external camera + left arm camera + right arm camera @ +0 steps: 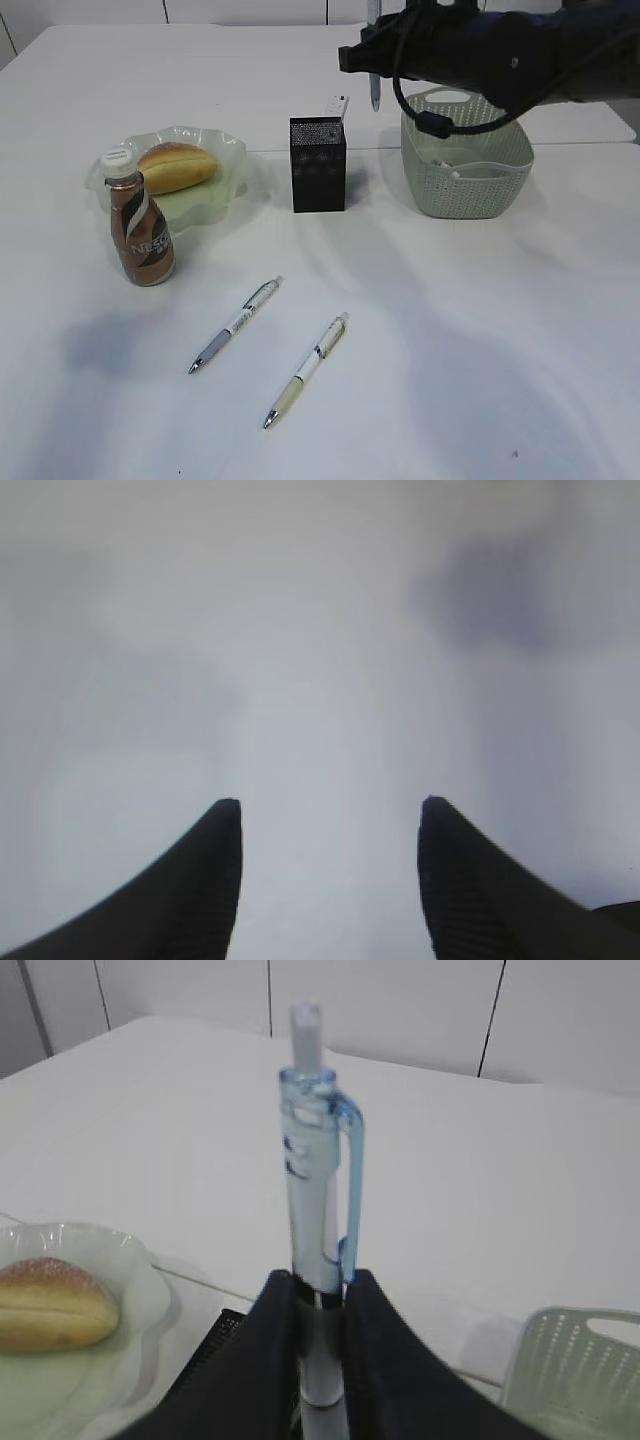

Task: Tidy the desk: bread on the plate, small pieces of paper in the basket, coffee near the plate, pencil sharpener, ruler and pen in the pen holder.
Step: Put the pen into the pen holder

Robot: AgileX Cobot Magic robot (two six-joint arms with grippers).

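Black and bulky, the right arm reaches in from the upper right, its gripper (318,1310) clamped on an upright blue-clipped pen (318,1160) (tip down) held above and just right of the black mesh pen holder (318,163). Beside the holder stands the green basket (466,170). The left gripper (330,810) hangs with jaws parted over bare table (300,630). Two more pens (235,325) lie on the table in front of the holder.

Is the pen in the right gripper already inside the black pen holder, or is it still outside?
Outside. The pen stands upright between the right gripper's fingers, above the pen holder.
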